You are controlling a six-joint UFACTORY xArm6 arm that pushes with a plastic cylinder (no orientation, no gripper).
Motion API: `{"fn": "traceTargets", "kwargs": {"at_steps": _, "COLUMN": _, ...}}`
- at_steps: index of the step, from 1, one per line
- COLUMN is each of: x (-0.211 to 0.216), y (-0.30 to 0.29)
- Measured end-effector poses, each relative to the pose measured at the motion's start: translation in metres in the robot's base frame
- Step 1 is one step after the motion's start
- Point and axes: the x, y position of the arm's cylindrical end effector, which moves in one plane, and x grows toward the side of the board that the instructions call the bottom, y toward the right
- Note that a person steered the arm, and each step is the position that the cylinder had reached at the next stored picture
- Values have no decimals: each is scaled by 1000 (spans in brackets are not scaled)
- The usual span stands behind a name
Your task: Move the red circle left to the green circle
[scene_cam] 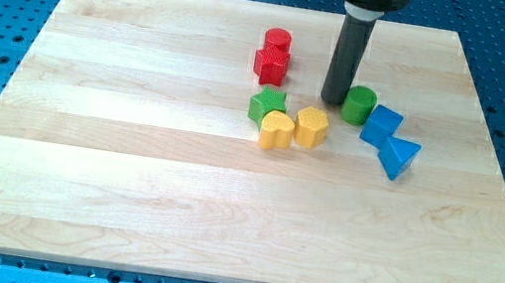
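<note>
My tip [332, 101] is down on the wooden board [129, 163], just to the left of the green circle [359, 104] and almost touching it. I have no claw to open or close, only a straight rod, so there is nothing to grip with. The red circle [278, 40] sits up near the view's top, well to the left of my tip, and it touches the red star [271, 64] just below it. I think a few things could go wrong. If my tip slides to the right, it could bump the green circle into the blue blocks [382, 125] beside it. If I push the red circle from a bad side, the red star could come along too. The green star [266, 104] and the two yellow blocks [311, 126] are close by and could get knocked. The red circle is small, round and bright red, with a flat top.
</note>
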Motion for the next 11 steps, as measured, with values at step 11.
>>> {"fn": "traceTargets", "kwargs": {"at_steps": 11, "x": -82, "y": -46}}
